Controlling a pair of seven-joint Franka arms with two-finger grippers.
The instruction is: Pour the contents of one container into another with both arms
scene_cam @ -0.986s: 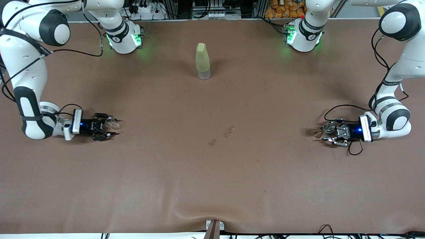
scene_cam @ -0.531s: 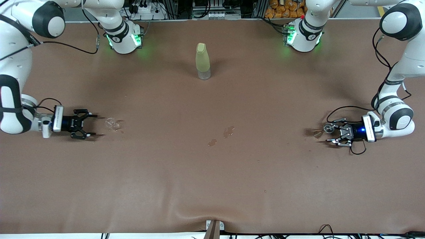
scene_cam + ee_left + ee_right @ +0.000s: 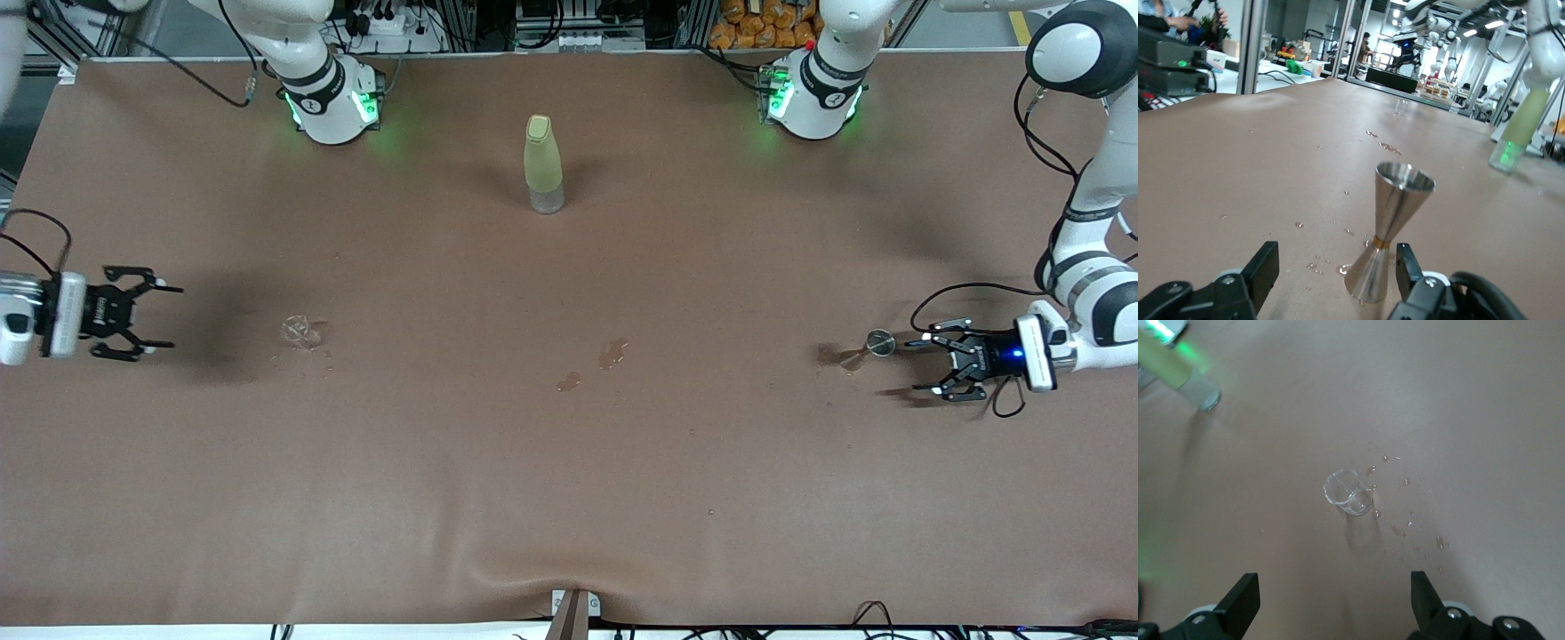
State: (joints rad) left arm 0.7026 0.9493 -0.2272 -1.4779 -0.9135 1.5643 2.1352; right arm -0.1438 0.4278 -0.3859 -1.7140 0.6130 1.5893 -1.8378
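Silver metal cup (image 3: 881,342) is standing upright on the brown table (image 3: 569,480) toward the left arm's end, and I am reading the left gripper (image 3: 923,363) as hanging low just beside it, jaws apart and gripping nothing. In the left wrist view the cup (image 3: 1391,230) is showing just ahead of the spread fingers (image 3: 1406,265), with droplets (image 3: 1328,263) lying around its base. I am seeing the right gripper (image 3: 164,316) hovering over the right arm's end of the table, jaws likewise apart and empty. Clear glass cup (image 3: 300,332) is sitting upright well apart from that gripper, toward mid-table, ringed by droplets. Two small puddles (image 3: 612,353) are lying near mid-table. Yellow-green bottle (image 3: 543,164) is standing farther from the front camera than both cups.
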